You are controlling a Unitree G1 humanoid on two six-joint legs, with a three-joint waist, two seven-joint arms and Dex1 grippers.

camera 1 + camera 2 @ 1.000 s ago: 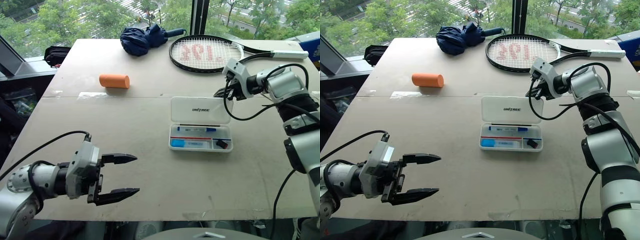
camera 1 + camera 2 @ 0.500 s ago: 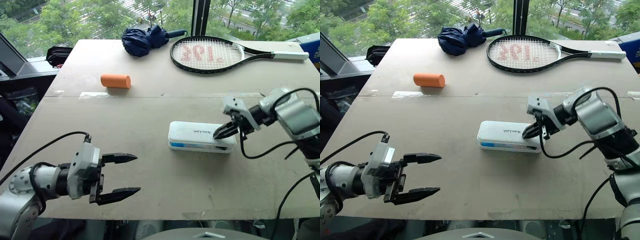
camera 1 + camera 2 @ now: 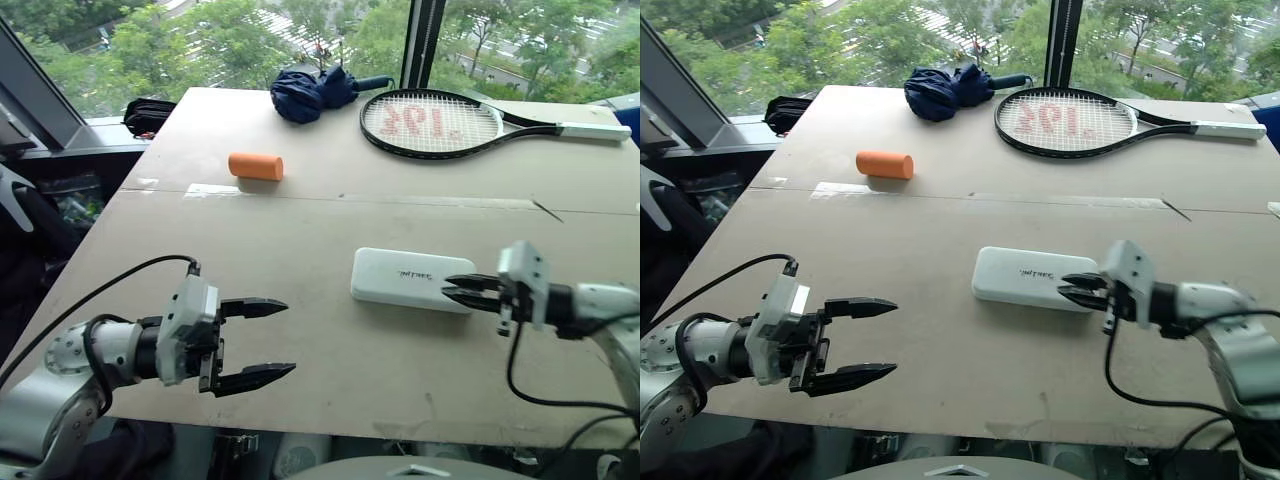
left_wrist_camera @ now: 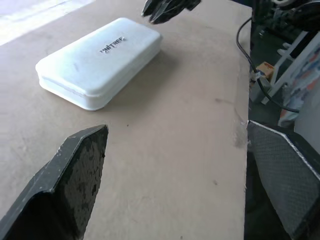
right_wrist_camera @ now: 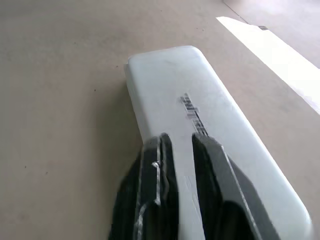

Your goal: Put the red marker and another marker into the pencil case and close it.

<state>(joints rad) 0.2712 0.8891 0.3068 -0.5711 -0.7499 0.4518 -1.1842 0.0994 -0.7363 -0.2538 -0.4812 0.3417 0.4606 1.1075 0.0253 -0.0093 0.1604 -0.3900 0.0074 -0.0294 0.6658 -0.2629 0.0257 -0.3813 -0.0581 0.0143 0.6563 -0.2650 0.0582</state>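
From the head views, we are looking at the case [image 3: 412,279] lying shut and flat on the surface [image 3: 300,240], a little right of the middle. The right end effector [image 3: 458,290] is pointing at the case's right end, its two fingers a narrow gap apart, tips just at that end; we cannot tell whether they are touching it, and they are holding nothing. The left end effector [image 3: 268,340] is hovering over the near left part of the surface, well apart from the case, its fingers spread wide and empty. Nothing is lying between either end effector and the case.

Farther back, an orange cylinder [image 3: 255,166] is lying on its side, left of the middle. A strip of tape [image 3: 214,191] is running across the seam in the surface just in front of it. At the far edge a folded dark blue umbrella [image 3: 315,90] is sitting beside a racket [image 3: 440,122], whose handle is pointing right. A black bag [image 3: 150,116] is resting off the surface's far left corner.

In the left wrist view, we are seeing that arm's two fingers [image 4: 70,180] wide apart, with bare surface between them. The case [image 4: 100,62] is lying beyond, lettering up, and the dark tips of the right end effector [image 4: 167,7] are hanging just past its far end.

In the right wrist view, the two fingers [image 5: 157,200] are standing slightly parted directly over the near end of the case [image 5: 175,85], hiding part of the lid.
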